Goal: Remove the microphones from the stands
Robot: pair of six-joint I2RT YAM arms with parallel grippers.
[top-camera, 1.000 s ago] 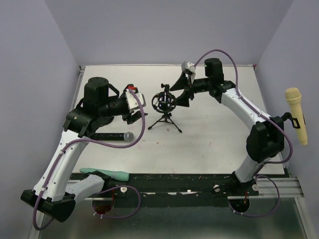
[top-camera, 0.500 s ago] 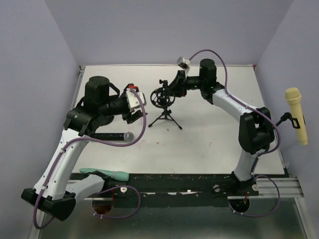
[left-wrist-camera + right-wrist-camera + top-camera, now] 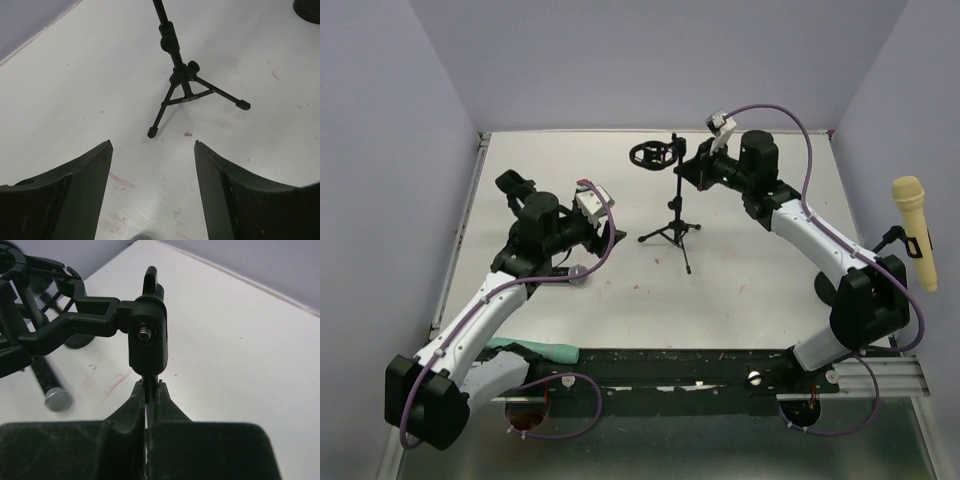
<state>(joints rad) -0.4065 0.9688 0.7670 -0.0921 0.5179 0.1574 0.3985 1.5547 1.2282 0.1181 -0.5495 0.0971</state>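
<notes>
The black tripod stand (image 3: 672,228) stands mid-table, its empty ring mount (image 3: 647,153) at the top. My right gripper (image 3: 686,172) is shut on the stand's thin pole (image 3: 150,390), just under the black swivel joint (image 3: 146,335). The black microphone (image 3: 563,272) lies flat on the table left of the stand, partly under my left arm, its silver grille (image 3: 58,400) toward the stand. My left gripper (image 3: 152,145) hovers open over the table, facing the tripod (image 3: 182,87), with the microphone's grille (image 3: 142,236) just below its fingers.
A yellow microphone (image 3: 914,232) hangs on a holder past the table's right edge. A teal object (image 3: 535,349) lies on the near rail by the left arm's base. The white tabletop (image 3: 760,280) has raised edges at the back and sides.
My right gripper has shut on the stand's pole, and the stand has shifted right with its mount toward the back. My left arm has lowered. The microphone has stayed put.
</notes>
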